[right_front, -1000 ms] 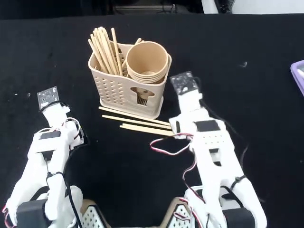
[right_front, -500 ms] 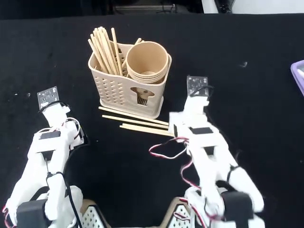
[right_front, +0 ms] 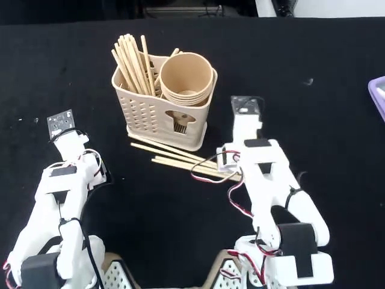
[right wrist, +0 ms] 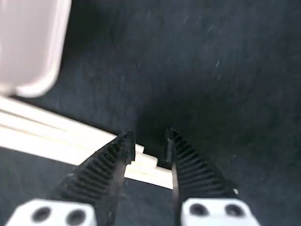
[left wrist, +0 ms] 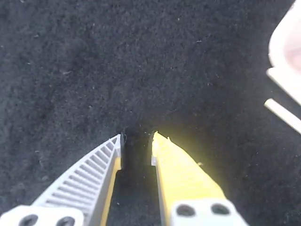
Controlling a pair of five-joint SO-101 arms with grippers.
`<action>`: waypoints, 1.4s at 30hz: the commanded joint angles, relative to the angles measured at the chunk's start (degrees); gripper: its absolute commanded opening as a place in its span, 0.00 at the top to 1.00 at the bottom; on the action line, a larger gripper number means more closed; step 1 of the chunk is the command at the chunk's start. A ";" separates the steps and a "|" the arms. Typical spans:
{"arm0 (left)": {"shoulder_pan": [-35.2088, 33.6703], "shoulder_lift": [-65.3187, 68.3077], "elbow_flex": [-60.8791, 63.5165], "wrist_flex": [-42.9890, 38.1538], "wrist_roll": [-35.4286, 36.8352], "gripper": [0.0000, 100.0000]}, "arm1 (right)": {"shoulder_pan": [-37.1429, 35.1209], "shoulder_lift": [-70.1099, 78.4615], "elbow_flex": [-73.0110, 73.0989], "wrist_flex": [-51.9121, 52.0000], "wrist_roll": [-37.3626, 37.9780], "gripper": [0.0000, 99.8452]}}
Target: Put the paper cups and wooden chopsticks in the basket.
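Black and felt-like, the surface (right_front: 325, 180) in the high view carries a pale slotted basket (right_front: 157, 114). A stack of paper cups (right_front: 185, 78) stands in one side of the basket, and a bundle of chopsticks (right_front: 133, 60) leans upright in the other. Several loose chopsticks (right_front: 171, 156) lie fanned on the surface just in front of the basket, their far ends running under the right arm (right_front: 264, 174). The left arm (right_front: 63, 180) sits well apart from them, and a purple object (right_front: 378, 93) shows at the edge. In the left wrist view, the left gripper (left wrist: 138, 137) hangs over bare surface with its fingers narrowly parted and nothing between them. The basket's corner and two loose chopsticks lie off to one side. In the right wrist view, the right gripper (right wrist: 148, 135) is spread, its fingertips straddling the ends of the loose chopsticks, which lie flat beside the basket's rounded corner.
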 commanded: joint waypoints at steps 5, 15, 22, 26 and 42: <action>0.31 0.00 -3.21 -0.18 -0.53 0.88 | 0.88 -0.40 -0.22 2.99 16.00 0.88; 0.31 0.09 -3.30 -0.18 -0.53 0.88 | 0.88 -5.67 -0.22 2.99 16.79 0.88; 0.31 0.09 -3.30 -0.18 -0.53 0.88 | 0.53 -17.98 0.13 10.02 16.88 0.88; 0.31 0.09 -3.30 -0.18 -0.53 0.88 | 0.53 -22.29 0.22 15.56 21.45 0.84; 0.40 0.18 -3.30 -0.18 -0.53 0.88 | -10.11 -28.97 1.27 9.32 6.24 0.78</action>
